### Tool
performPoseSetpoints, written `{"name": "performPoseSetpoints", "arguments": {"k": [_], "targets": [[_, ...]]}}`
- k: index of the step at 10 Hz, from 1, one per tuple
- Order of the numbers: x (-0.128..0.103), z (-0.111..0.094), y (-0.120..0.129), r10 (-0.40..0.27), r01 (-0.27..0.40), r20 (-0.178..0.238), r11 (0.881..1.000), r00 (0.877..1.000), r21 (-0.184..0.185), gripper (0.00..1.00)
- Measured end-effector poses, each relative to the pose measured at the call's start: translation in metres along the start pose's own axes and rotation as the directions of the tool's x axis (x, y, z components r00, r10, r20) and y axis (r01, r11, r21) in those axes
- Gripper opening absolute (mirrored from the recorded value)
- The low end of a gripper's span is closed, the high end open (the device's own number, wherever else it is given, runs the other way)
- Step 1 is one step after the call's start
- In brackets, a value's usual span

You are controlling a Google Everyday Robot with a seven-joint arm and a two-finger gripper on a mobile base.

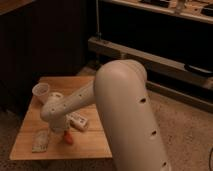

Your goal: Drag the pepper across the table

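Observation:
The small orange-red pepper [68, 138] lies near the front edge of the light wooden table [92, 146]. My gripper [62, 131] comes down from the pale forearm right at the pepper's upper left end, touching or nearly touching it. The wrist covers the gripper from above. The large white arm fills the lower right of the camera view and hides the table's right side.
A pale cup [41, 92] stands upright at the table's back left corner. A white labelled packet [77, 121] lies just right of the gripper, and a flat greyish packet [40, 141] lies front left. A dark shelf unit [150, 55] stands behind on the speckled floor.

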Motion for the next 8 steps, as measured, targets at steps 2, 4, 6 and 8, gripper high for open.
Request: {"name": "performPoseSetpoints", "arguments": {"k": [2, 4, 6, 8], "targets": [[0.005, -0.001, -0.004, -0.003, 0.003, 0.016, 1.000, 1.000, -0.009, 0.10], [0.007, -0.001, -0.005, -0.008, 0.009, 0.029, 1.000, 1.000, -0.015, 0.10], [0.010, -0.002, -0.008, -0.017, 0.017, 0.042, 1.000, 0.999, -0.015, 0.10], [0.014, -0.002, -0.012, -0.015, 0.016, 0.048, 1.000, 0.999, -0.016, 0.10]]}}
